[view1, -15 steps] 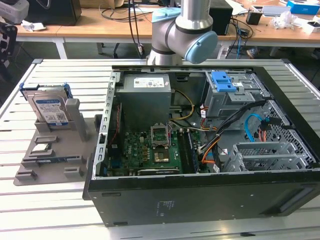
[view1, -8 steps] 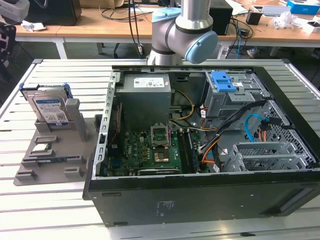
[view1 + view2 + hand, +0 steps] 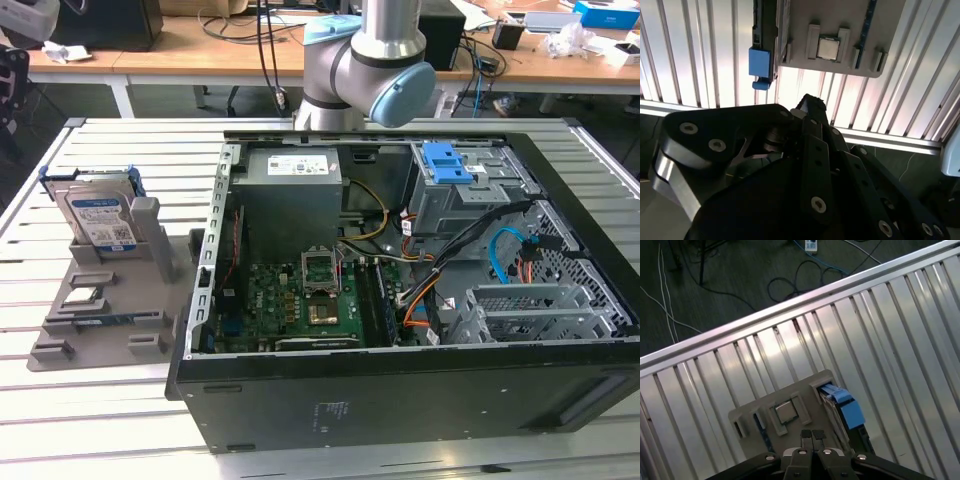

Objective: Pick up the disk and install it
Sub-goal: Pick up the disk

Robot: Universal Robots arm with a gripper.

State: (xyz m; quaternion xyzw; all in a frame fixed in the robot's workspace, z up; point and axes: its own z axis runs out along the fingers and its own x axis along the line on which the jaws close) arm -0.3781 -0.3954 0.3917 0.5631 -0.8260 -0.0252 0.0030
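Disk stood upright in grey holder on slatted tabletop, at the exterior view's left of open computer case, tool fingers together, empty, over holder.

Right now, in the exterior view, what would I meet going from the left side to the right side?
The disk → the grey power supply box → the blue latch piece → the light-blue cable.
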